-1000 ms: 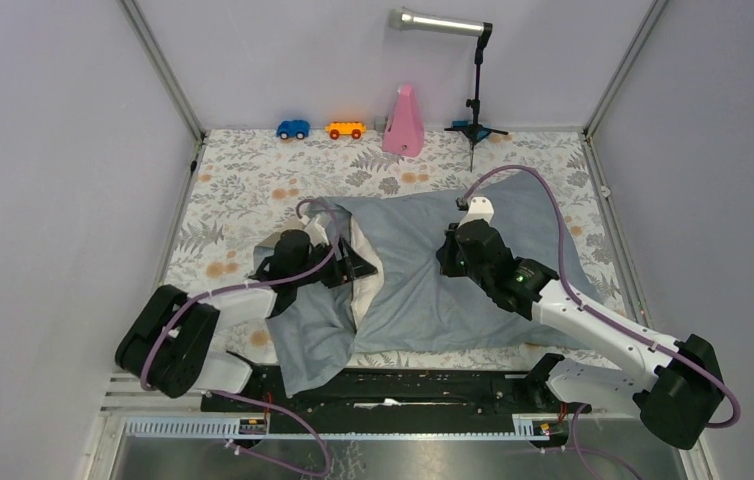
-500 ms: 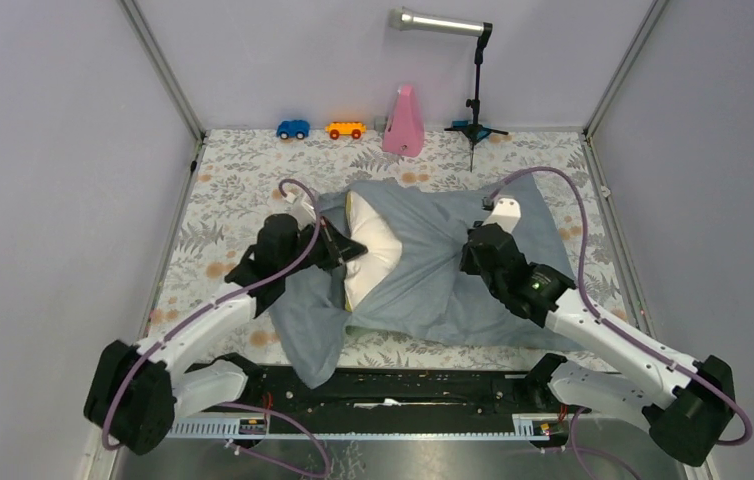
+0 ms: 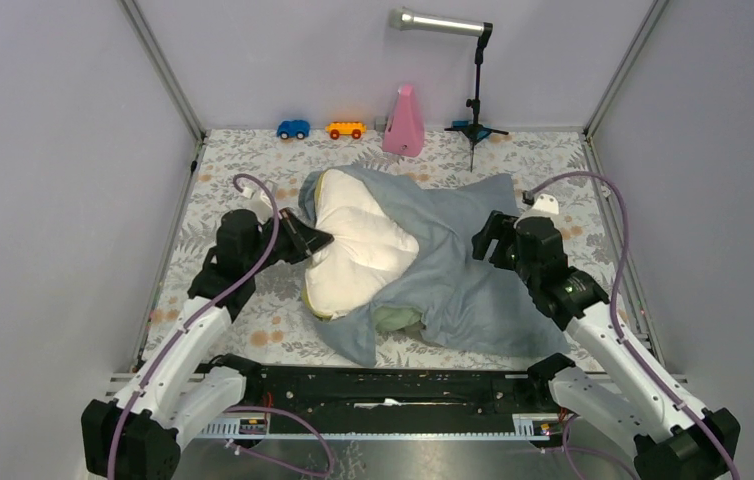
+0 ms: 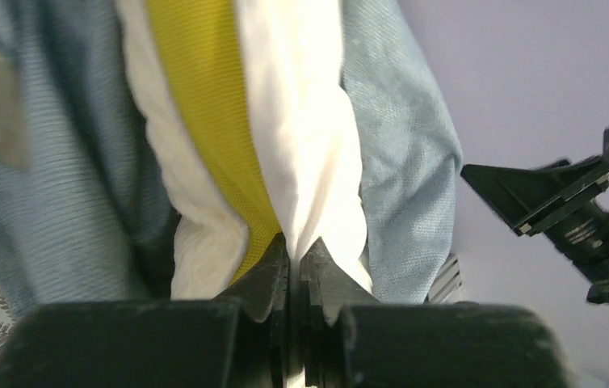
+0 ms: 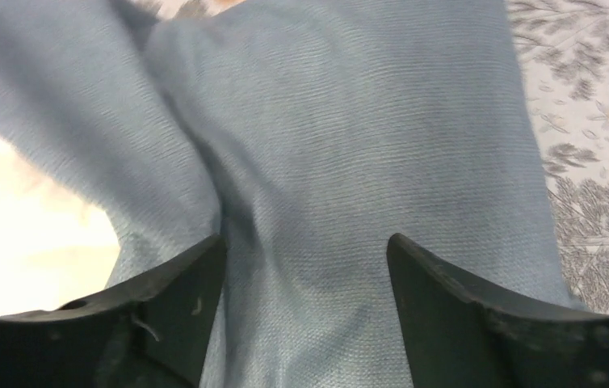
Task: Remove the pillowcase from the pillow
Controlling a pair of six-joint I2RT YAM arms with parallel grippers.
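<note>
The cream pillow lies half bared at the table's middle left, its right part still inside the blue-grey pillowcase. My left gripper is shut on the pillow's left edge; in the left wrist view the jaws pinch white fabric beside the yellow piping, with pillowcase cloth hanging on either side. My right gripper stands open over the pillowcase's right half; its fingers straddle bunched blue cloth without pinching it. A beige-olive patch shows at the case's near fold.
Along the back edge of the floral tablecloth stand a blue toy car, an orange toy car, a pink cone-shaped object and a small tripod with a metal bar. Grey walls close in left and right.
My left arm pulled the pillow leftward, baring much more cream cushion. The left gripper shut. The right gripper moved right and opened, letting go of the pillowcase.
</note>
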